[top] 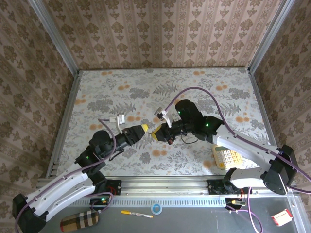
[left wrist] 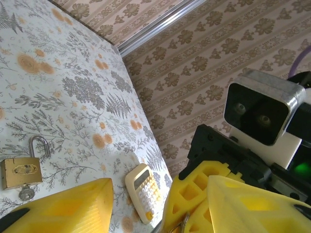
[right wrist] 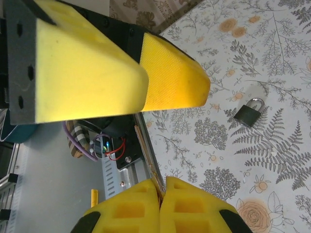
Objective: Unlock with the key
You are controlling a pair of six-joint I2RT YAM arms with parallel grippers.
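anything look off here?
Nothing spilled or broken. One oddity: a calculator lies askew near the front edge of the table and seems unrelated to the lock job. The padlock lies flat on the table.

A cream calculator (top: 227,157) lies lower right on the floral surface (top: 194,87); plaid pouch (top: 79,221), pen (top: 136,213) and tape roll (top: 156,208) along the bottom edge.

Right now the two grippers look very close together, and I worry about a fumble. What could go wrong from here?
The key shows just as a sliver at the shut right gripper's tips; a handover could drop it.
The open left gripper flanks those tips and may bump them.
The padlock lies unheld and could slide when the key pushes in.
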